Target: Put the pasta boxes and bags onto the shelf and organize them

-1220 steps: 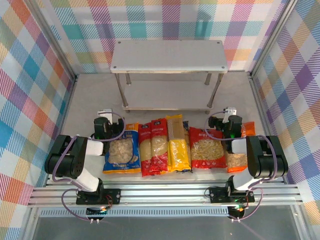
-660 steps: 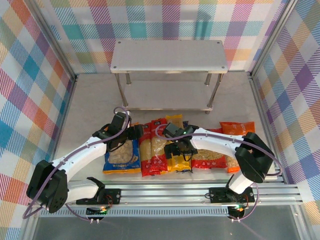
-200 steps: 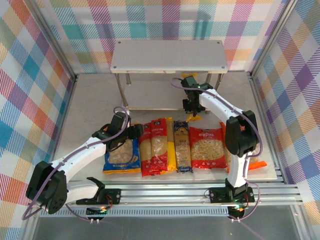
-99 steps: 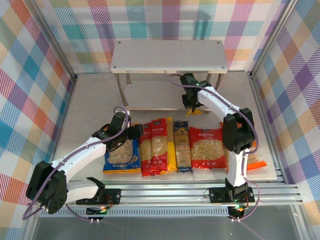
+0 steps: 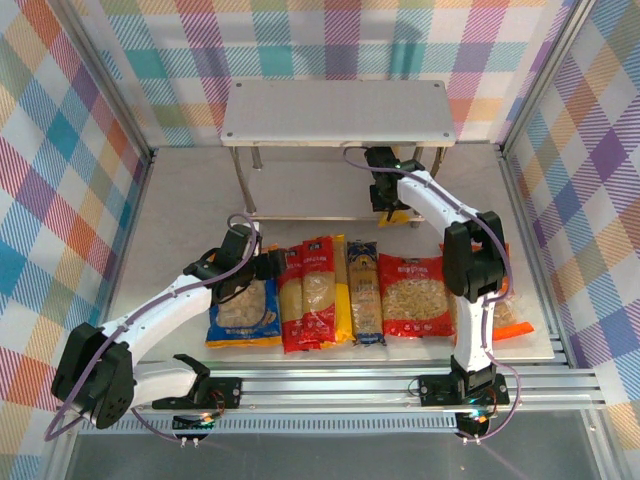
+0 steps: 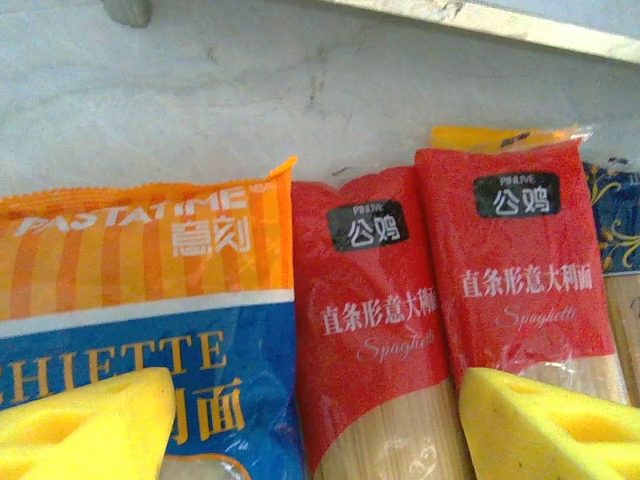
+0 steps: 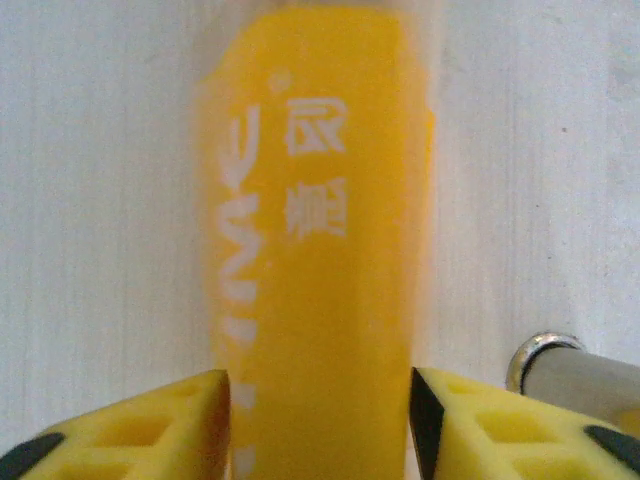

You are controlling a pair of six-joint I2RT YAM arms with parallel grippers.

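One yellow pasta box [image 7: 315,250], lengthwise front-to-back.

yellow pack [image 7: 315,250] on lower shelf [image 5: 300,205]

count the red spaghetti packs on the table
2. One red spaghetti pack lies against the blue pasta bag; the second lies right beside it. None appears hidden.

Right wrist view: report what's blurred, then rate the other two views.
Right wrist: the yellow pasta pack is smeared, its lettering soft. Left wrist: print on the red packs reads clearly. Top external: evenly lit, the shelf crisp.
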